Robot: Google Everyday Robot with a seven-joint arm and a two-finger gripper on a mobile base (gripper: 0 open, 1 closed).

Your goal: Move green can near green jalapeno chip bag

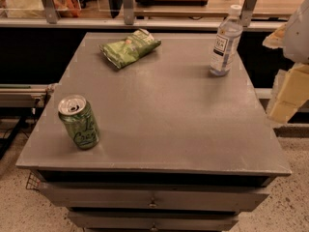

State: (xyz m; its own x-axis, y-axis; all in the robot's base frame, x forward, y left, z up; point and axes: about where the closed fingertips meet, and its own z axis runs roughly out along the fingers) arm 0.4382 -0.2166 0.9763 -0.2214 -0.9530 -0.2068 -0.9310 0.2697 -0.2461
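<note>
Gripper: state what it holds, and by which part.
Nothing. The gripper sits beyond the right edge of the table, far from the green can standing front left.

- Table: grey flat top; two drawer fronts show below its front edge.
- Green can: stands upright near the front-left corner, silver top with pull tab facing up.
- Green jalapeno chip bag: lies flat and crinkled toward the back of the top, left of centre.
- The can and the bag are well apart, with bare tabletop between them.
- Water bottle: clear plastic with a white cap, upright near the back-right corner.
- Gripper: pale cream, at the right edge of the view beyond the table's right side, partly cut off, touching no item.
</note>
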